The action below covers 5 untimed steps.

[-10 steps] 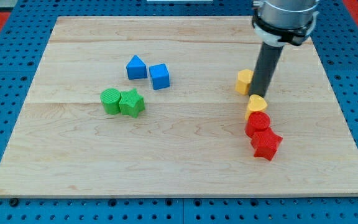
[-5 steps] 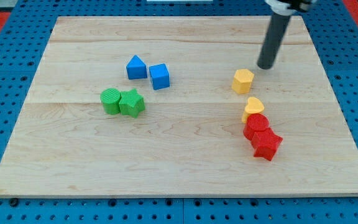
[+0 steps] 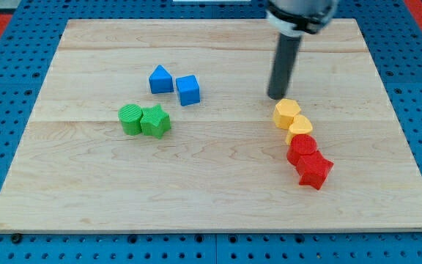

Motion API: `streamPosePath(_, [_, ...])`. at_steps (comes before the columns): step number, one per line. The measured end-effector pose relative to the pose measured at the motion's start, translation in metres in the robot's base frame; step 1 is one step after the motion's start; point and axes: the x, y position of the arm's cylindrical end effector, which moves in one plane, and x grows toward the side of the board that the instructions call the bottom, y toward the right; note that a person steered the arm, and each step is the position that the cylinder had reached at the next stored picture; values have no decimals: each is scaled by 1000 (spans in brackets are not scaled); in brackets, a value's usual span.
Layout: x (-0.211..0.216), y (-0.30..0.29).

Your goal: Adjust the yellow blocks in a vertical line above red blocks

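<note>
A yellow hexagonal block [image 3: 286, 112] lies right of the board's centre, touching a yellow heart-shaped block [image 3: 300, 128] just below and to its right. Below that sit two red blocks: one [image 3: 302, 149] touching the yellow heart, and a red star-like block [image 3: 314, 170] at the chain's lower end. The four form a line slanting down to the view's right. My tip [image 3: 276, 97] stands just above and slightly left of the yellow hexagonal block, very close to it.
A blue triangular block [image 3: 160, 78] and a blue cube [image 3: 188, 89] sit at the upper left of centre. A green cylinder [image 3: 130, 119] and a green star block [image 3: 155, 121] touch each other below them. The wooden board [image 3: 86, 191] rests on a blue pegboard.
My tip moved from beside the yellow blocks up to the right, then left and down above the yellow hexagonal block. That block slid down and now touches the yellow heart.
</note>
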Motion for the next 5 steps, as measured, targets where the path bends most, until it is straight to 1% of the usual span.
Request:
streamPosePath(1, [1, -23])
streamPosePath(2, [30, -28])
streamPosePath(3, [49, -17])
streamPosePath(5, [46, -7])
